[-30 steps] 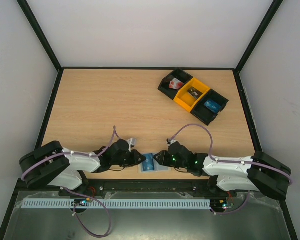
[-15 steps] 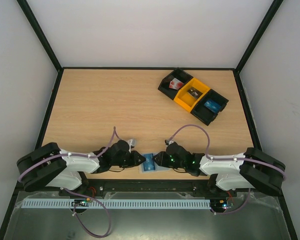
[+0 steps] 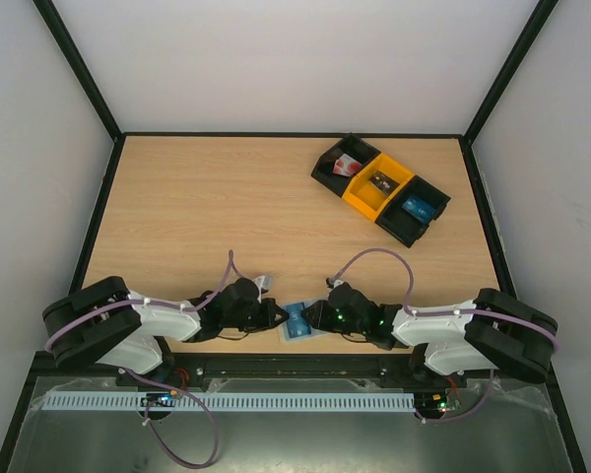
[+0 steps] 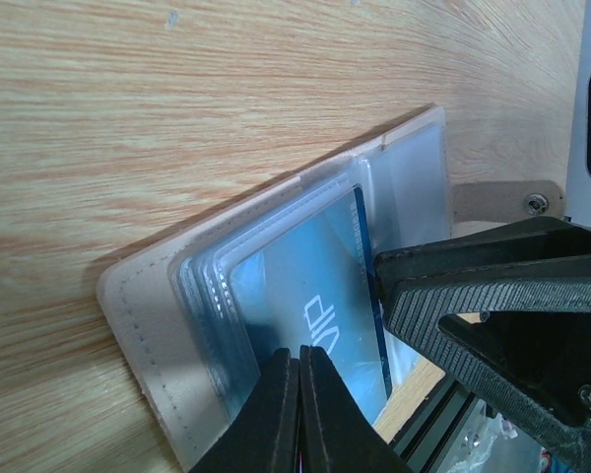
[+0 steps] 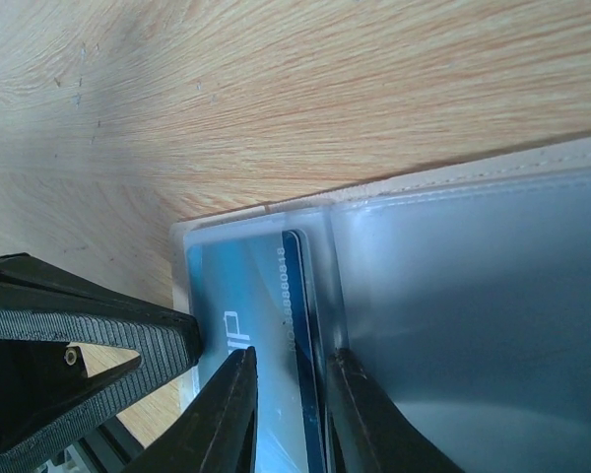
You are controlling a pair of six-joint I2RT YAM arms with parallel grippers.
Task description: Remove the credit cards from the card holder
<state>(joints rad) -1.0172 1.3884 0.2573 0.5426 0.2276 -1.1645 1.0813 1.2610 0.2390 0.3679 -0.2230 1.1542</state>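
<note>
L gripper (image 4: 297, 363), jaws together, is touching the card holder (image 4: 143, 305) from 9 o'clock, while R gripper (image 5: 291, 363), jaws slightly apart, is straddling the blue card (image 4: 310, 286) from 3.

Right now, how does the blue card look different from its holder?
The credit card is bright blue and solid; the card holder is pale and see-through. The credit card is smaller; the card holder is wider, with two pockets. Both are flat and rectangular.
</note>
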